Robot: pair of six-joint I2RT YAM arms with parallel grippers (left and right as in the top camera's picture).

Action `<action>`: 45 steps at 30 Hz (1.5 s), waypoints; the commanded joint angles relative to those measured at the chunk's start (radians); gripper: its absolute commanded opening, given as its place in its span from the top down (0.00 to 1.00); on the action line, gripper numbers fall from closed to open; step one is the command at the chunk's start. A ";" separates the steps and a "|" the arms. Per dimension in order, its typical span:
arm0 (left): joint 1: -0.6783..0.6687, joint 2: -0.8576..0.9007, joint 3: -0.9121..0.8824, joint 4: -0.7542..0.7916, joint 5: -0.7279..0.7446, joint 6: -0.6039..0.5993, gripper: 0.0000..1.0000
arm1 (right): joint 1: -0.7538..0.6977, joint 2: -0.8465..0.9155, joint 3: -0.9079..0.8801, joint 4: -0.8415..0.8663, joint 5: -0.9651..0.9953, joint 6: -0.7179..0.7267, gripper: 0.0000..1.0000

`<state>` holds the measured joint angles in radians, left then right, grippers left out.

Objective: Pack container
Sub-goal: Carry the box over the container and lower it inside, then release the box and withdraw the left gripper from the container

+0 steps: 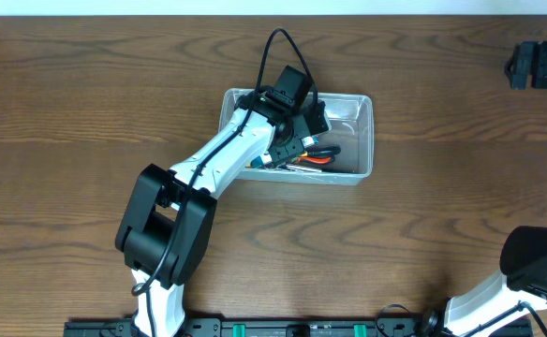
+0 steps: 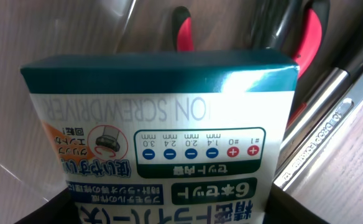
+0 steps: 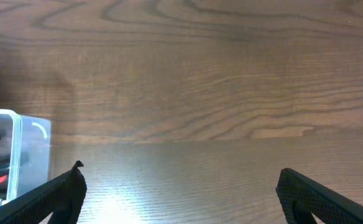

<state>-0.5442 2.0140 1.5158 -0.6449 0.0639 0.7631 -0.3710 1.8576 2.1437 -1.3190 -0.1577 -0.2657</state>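
Note:
The container, a clear rectangular tub, sits mid-table with my left arm reaching into it. My left gripper is low inside the tub. In the left wrist view a small blue and white cardboard box with printed screwdriver sizes fills the space between the two dark fingers, and both fingers are opening to release it. My right gripper hovers open over bare wood far to the right, nothing between its fingers. From there, one corner of the container shows at the left edge.
Red-handled pliers and a silver metal tool lie in the tub beside the box. Orange and red tool handles show from overhead. The right arm's base stands at the lower right.

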 commanded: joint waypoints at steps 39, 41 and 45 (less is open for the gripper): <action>0.538 -0.762 -0.082 -0.129 -0.057 -0.462 0.02 | 0.388 -0.080 -0.001 0.043 -0.005 0.020 0.01; 0.538 -0.844 -0.146 -0.116 -0.057 -0.462 0.02 | 0.374 -0.127 -0.004 0.043 0.003 0.026 0.01; 0.538 -1.057 -0.332 -0.054 -0.057 -0.461 0.02 | 0.350 -0.276 -0.108 0.089 0.027 0.031 0.01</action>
<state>-0.0082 1.0859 1.2984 -0.7212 0.0082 0.3206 -0.0074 1.7336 2.0956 -1.2537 -0.1379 -0.2722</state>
